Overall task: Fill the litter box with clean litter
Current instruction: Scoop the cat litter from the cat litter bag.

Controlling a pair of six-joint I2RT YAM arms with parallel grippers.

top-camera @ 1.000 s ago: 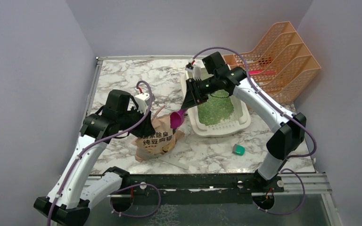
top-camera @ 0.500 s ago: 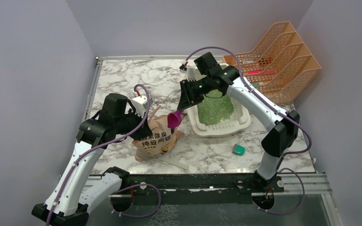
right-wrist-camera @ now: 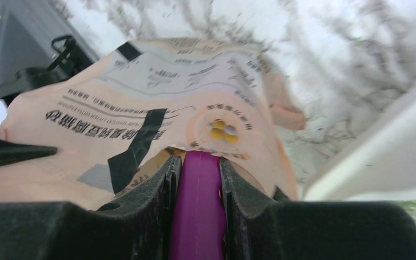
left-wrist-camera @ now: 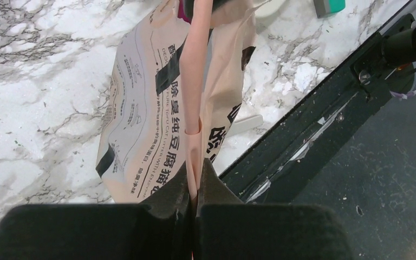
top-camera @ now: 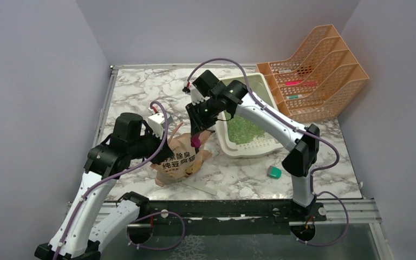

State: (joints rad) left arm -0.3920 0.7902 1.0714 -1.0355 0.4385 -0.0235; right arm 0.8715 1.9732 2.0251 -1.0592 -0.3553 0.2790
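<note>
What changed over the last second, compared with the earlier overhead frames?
The right gripper, clamped on the magenta scoop, swung left from the litter box rim to the mouth of the paper bag. The left gripper closed on the bag's top strip. Unchanged: litter box, green litter, teal block, orange rack.

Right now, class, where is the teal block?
Top view, right side: the teal block lies on the marble table in front of the cream plastic litter box.
</note>
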